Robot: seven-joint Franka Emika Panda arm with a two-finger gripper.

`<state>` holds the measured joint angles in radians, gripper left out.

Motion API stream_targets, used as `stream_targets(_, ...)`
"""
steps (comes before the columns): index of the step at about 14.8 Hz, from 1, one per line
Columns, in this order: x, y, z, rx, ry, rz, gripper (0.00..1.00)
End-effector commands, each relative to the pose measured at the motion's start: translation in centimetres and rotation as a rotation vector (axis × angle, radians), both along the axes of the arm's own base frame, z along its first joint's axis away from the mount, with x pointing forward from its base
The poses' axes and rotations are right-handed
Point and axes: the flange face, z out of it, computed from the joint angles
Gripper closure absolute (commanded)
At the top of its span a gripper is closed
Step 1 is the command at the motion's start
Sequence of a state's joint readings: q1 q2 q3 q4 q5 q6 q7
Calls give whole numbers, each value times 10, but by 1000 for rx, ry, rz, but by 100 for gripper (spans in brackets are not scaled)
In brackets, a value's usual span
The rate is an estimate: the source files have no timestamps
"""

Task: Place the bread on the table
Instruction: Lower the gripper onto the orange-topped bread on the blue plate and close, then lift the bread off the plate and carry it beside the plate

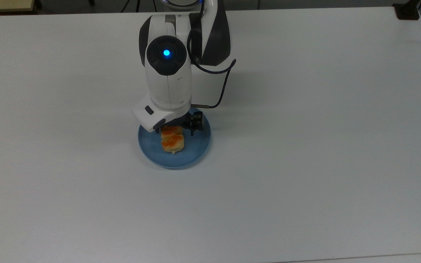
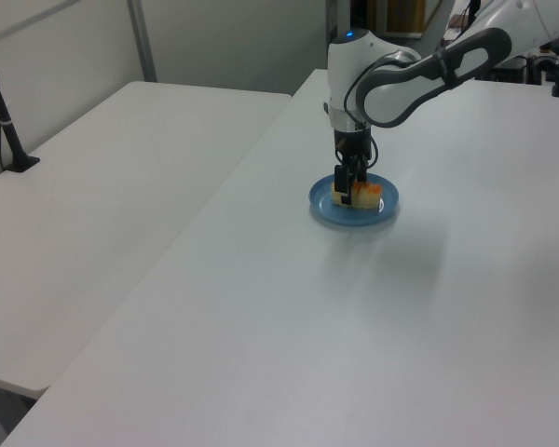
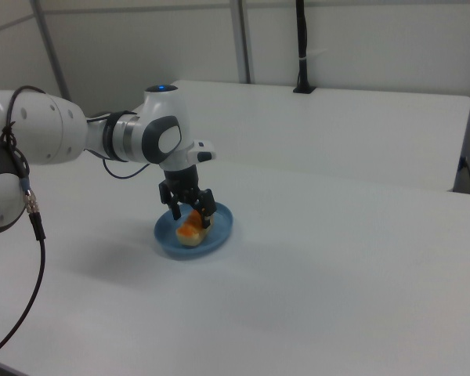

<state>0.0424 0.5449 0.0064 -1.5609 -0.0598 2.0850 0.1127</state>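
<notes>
- Bread (image 1: pixel 173 141) lies on the blue plate (image 1: pixel 196 151), near the middle of the table (image 1: pixel 305 164), so from my station the task's main step is not done.
- My gripper (image 3: pixel 193 210) sits low over the loaf, with one finger on each long side, as the right view shows it.
- I read the fingers as apart and straddling the loaf, not clamped on it; in the right view I can see the orange glaze between them.
- In the top view the wrist covers the loaf's far end, and the near end with its orange bumps pokes out toward the bottom of the top view.
- In the left view the black fingers (image 2: pixel 343 180) stand in front of the bread (image 2: pixel 363 194), reaching down to about the plate's level.
- Done, as I judge it: the approach and the descent to grasp height.
- Left, as I judge it: close on the loaf, lift it off the plate, carry it sideways past the rim, and set it down on bare tabletop.
</notes>
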Motion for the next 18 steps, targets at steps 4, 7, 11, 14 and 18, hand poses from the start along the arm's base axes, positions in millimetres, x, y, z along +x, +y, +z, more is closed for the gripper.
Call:
stream_targets(4,0,-2,-8,-34,-1,16,53)
stream_targets(7,0,-16,20,-41,-18,2,60)
stream_targets(11,-4,-86,52,-49,4,41,62)
stream_targets(14,-8,-146,51,-67,8,78,61)
stream_targets(18,-10,-214,29,-112,-29,151,57)
